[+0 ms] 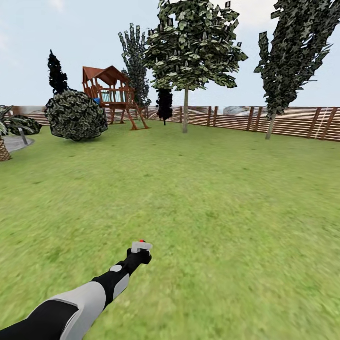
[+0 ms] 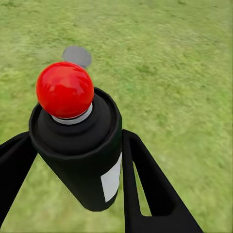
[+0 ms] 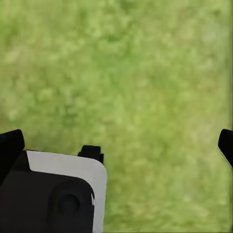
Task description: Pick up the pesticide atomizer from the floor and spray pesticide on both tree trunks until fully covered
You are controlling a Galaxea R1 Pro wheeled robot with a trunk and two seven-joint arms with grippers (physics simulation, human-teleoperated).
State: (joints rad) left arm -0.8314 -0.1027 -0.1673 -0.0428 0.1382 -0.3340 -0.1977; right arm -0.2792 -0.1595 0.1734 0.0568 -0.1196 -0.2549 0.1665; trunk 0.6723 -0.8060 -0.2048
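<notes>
Two trees stand by the brown slat fence (image 1: 293, 122) at the far edge of the lawn (image 1: 212, 198): one leafy tree (image 1: 191, 45) with a pale trunk (image 1: 185, 111) near the middle, another tree (image 1: 295, 52) to its right with a leaning trunk (image 1: 270, 125). Left of them sit a wooden playset (image 1: 111, 92) and a round bush (image 1: 75, 114). Over the grass, the left pincer (image 1: 140, 251) reaches forward, clenched on the spray bottle (image 2: 80, 155), black with a red top (image 2: 64, 90) and white label, gripped between its dark fingers (image 2: 145, 189). From the right wrist view, the right pincer (image 3: 116, 141) hangs spread wide above the grass, grasping nothing.
</notes>
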